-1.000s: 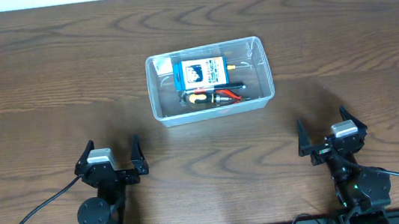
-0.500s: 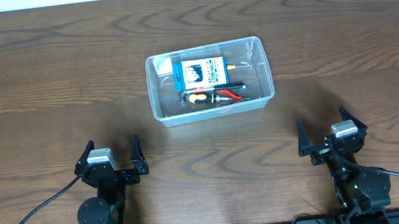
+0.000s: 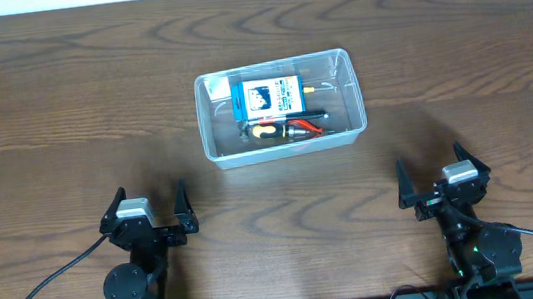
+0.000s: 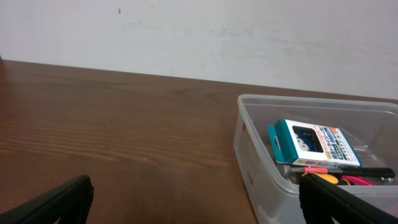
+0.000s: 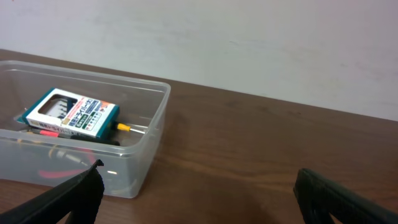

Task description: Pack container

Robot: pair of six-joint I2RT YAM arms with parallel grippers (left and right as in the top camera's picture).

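Toward the far edge of the tabletop and about midway between its left and right edges sits the container [image 3: 206, 121], with a blue-and-white box [image 3: 269, 97] lying behind some red, yellow and black hand tools [image 3: 289, 127] inside it. Nothing has shifted over the last second: the tub, its contents and both arms are exactly where they were. The left gripper [image 3: 148, 201] and the right gripper [image 3: 430, 166] stay parked by the near edge, each with its fingers spread wide and nothing between them. No loose item shows on the table [image 3: 39, 95] outside the tub, so the packing looks finished, or at least paused with nothing left to fetch. Bare wood surrounds the container on every side, well apart from both grippers. Either arm would have an unobstructed path toward it from the near corners, and the far edge lies a fair way beyond the far rim.
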